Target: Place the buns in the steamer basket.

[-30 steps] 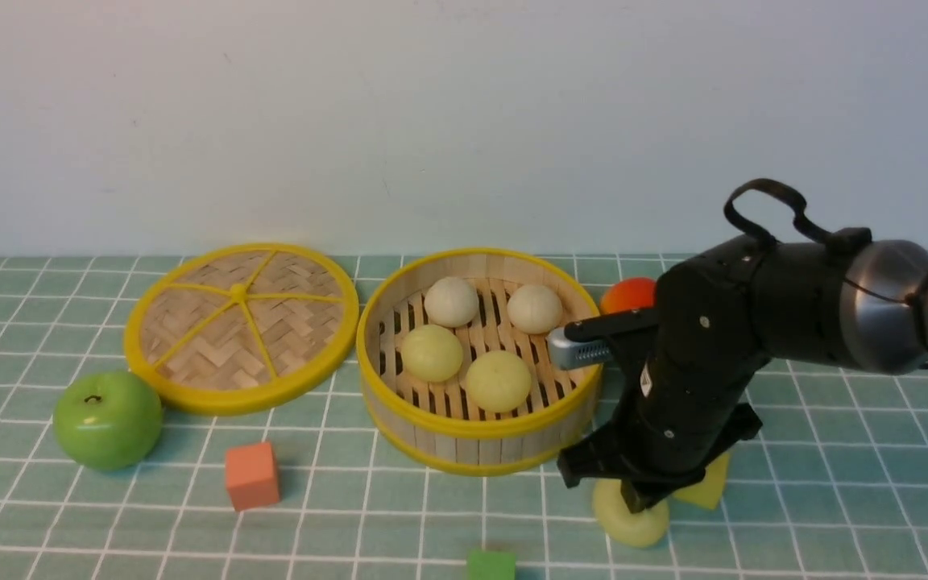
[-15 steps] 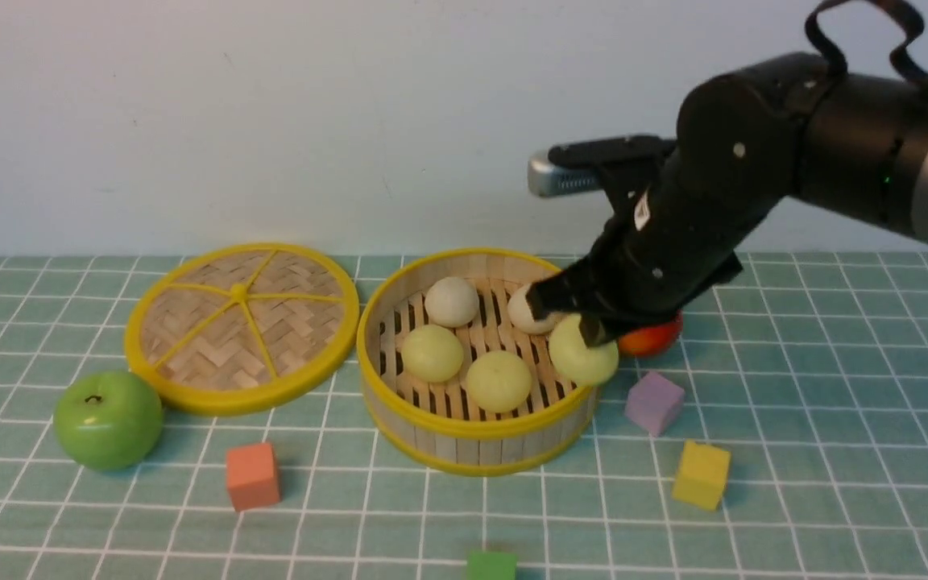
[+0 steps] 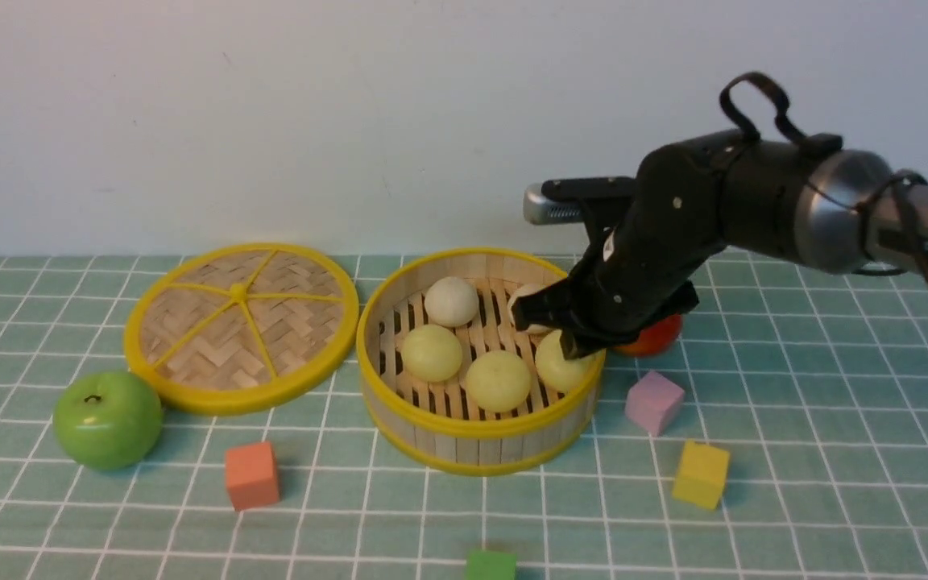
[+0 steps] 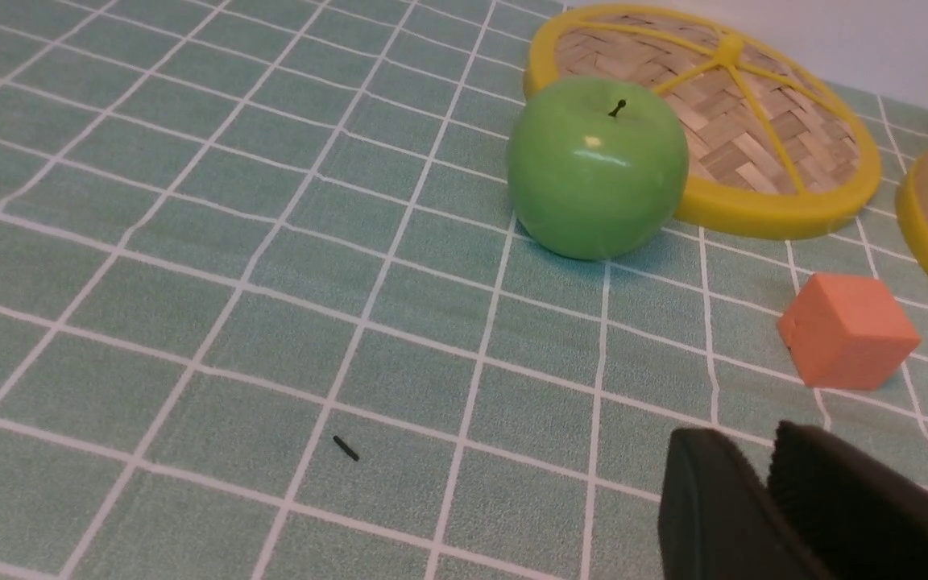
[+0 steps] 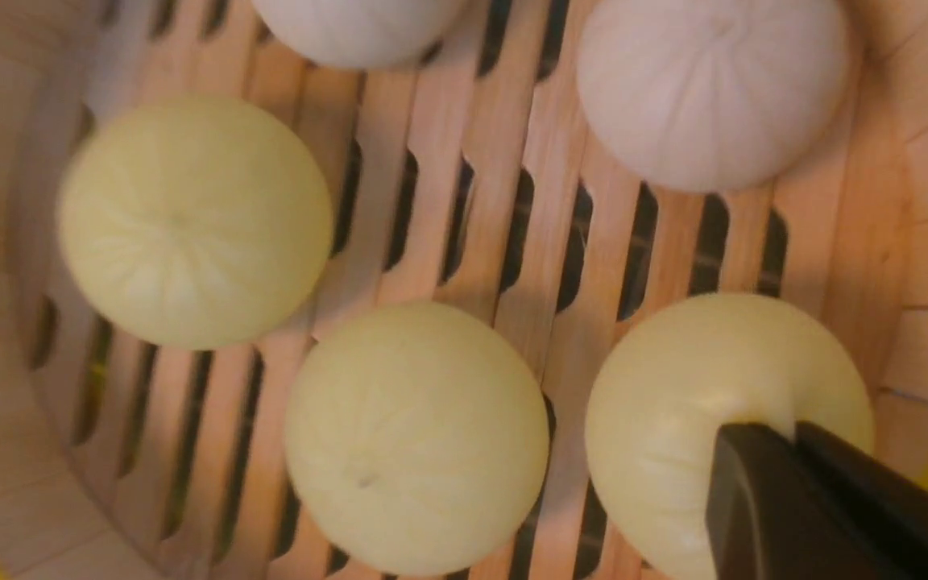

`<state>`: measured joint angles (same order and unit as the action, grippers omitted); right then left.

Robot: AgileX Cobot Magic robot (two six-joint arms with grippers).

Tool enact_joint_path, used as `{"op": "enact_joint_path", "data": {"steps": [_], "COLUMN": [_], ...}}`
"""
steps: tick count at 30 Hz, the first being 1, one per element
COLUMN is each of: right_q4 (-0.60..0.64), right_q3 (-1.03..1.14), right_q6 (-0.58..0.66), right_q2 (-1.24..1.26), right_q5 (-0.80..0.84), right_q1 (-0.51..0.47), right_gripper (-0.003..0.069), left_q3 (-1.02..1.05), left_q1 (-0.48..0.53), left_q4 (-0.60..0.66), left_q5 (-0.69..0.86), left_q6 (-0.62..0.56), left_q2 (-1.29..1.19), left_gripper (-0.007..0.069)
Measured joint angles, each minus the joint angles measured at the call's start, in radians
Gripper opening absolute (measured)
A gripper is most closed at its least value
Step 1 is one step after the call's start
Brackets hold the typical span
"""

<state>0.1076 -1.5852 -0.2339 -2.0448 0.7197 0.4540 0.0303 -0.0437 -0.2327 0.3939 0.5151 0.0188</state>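
Note:
The steamer basket stands mid-table, with its slatted floor filling the right wrist view. Inside lie two pale yellow-green buns and two off-white buns, the second partly hidden by my arm. My right gripper is shut, pinching a fold of a third yellow-green bun low inside the basket's right side. My left gripper is partly open and empty above the tablecloth, out of the front view.
The flat woven lid lies left of the basket, with a green apple in front of it. A red-orange fruit sits behind my right arm. Orange, purple, yellow and green cubes lie scattered around.
My right gripper lifted the yellow-green bun from the table's front right, carried it up and left over the basket rim, and lowered it inside the basket.

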Motion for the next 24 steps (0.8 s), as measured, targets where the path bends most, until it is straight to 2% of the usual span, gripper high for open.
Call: {"op": "enact_joint_path", "data": {"steps": [4,10,13,15,16,18,20,24], "right_q4": [0.019,0.034,0.038,0.040,0.044,0.049,0.065,0.068], "right_q3": [-0.001,-0.006,-0.007,-0.007,-0.008,-0.008,-0.008,-0.006], "right_q6": [0.000,0.000,0.000,0.000,0.000,0.000,0.000,0.000], "right_q2": [-0.021,-0.021,-0.021,-0.020,-0.015,-0.007,0.024,0.093], "right_q5": [-0.013,-0.014,0.003,0.004,0.008,0.015,0.053,0.133], "right_q1": [0.000,0.000,0.000,0.000,0.000,0.000,0.000,-0.002], "right_gripper": [0.0006,0.0067,0.0178,0.0225,0.0294,0.0337,0.0411,0.0461], "left_q3": [0.000,0.000,0.000,0.000,0.000,0.000,0.000,0.000], "left_q1": [0.000,0.000,0.000,0.000,0.000,0.000,0.000,0.000], "left_q4": [0.000,0.000,0.000,0.000,0.000,0.000,0.000,0.000], "left_q5": [0.000,0.000,0.000,0.000,0.000,0.000,0.000,0.000], "left_q6": [0.000,0.000,0.000,0.000,0.000,0.000,0.000,0.000], "left_q2": [0.000,0.000,0.000,0.000,0.000,0.000,0.000,0.000], "left_gripper": [0.0131,0.0131,0.0138,0.0141,0.0143,0.0144,0.0144,0.0144]}}
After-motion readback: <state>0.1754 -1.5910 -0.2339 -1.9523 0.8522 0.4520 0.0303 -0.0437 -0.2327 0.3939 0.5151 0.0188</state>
